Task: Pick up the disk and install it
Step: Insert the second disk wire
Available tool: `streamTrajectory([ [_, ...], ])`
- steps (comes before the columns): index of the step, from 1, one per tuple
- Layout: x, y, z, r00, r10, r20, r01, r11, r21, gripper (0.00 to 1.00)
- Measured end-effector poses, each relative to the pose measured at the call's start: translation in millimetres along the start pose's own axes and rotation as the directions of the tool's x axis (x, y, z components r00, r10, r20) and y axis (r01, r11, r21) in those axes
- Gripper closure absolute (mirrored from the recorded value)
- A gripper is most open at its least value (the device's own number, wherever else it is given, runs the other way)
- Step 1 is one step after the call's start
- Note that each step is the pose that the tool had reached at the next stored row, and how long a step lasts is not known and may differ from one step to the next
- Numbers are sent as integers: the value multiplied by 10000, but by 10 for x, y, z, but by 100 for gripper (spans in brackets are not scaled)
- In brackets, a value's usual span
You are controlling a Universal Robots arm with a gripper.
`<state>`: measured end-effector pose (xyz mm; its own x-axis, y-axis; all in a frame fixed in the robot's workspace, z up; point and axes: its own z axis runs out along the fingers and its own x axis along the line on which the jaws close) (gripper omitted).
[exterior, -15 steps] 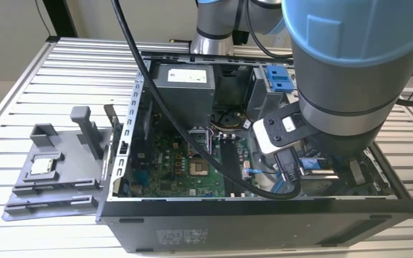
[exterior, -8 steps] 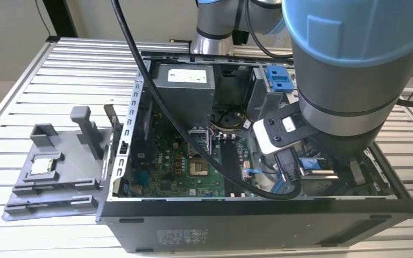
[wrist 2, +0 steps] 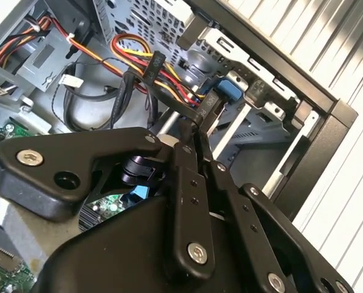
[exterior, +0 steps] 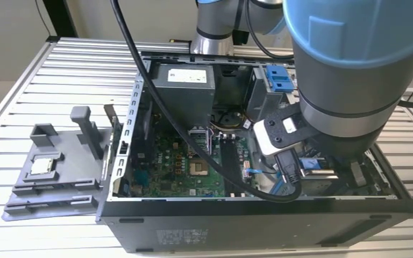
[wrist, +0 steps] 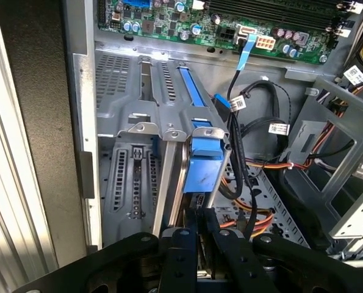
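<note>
A Universal Robots arm (exterior: 357, 59) fills the upper right of the exterior view, reaching down into the lower-right corner of an open computer case (exterior: 264, 226) that lies on a slatted metal surface (exterior: 20, 97). That view takes in the whole case: a green motherboard (exterior: 185, 161) at centre frame and a grey power-supply box (exterior: 183, 80) above it. Outside the case, at the exterior view's left, a grey plastic fixture (exterior: 56, 172) carries a small silver chip (exterior: 41, 165). The wrist views go closer, into the corner under the arm. In the first wrist view a silver drive cage (wrist: 138, 131) stands against the case wall. The disk (wrist: 205, 162) sits edge-on between the cage's rails, with the blue end of its frame facing the camera. The tool (wrist: 197, 215) is clenched, its black fingers (wrist: 186, 229) side by side just beside that blue end. Whether they touch the frame cannot be told. The second wrist view shows the tool (wrist 2: 192, 137) from the other side, its linkage set against a bundle of red, yellow and black cables (wrist 2: 138, 61).
</note>
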<state>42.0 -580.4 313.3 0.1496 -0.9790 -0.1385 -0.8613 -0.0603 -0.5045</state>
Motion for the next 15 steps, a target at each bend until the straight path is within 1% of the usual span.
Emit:
streamTrajectory([
  [5, 5, 0, -2, 10000, 6, -2, -6, 10000, 0, 100],
  [7, 6, 0, -1, 10000, 21, -14, -21, 10000, 2, 100],
  [10, 8, 6, 9, 10000, 62, -43, -62, 10000, 8, 100],
  [15, 12, 23, 36, 9999, 122, -113, -122, 9999, 16, 100],
])
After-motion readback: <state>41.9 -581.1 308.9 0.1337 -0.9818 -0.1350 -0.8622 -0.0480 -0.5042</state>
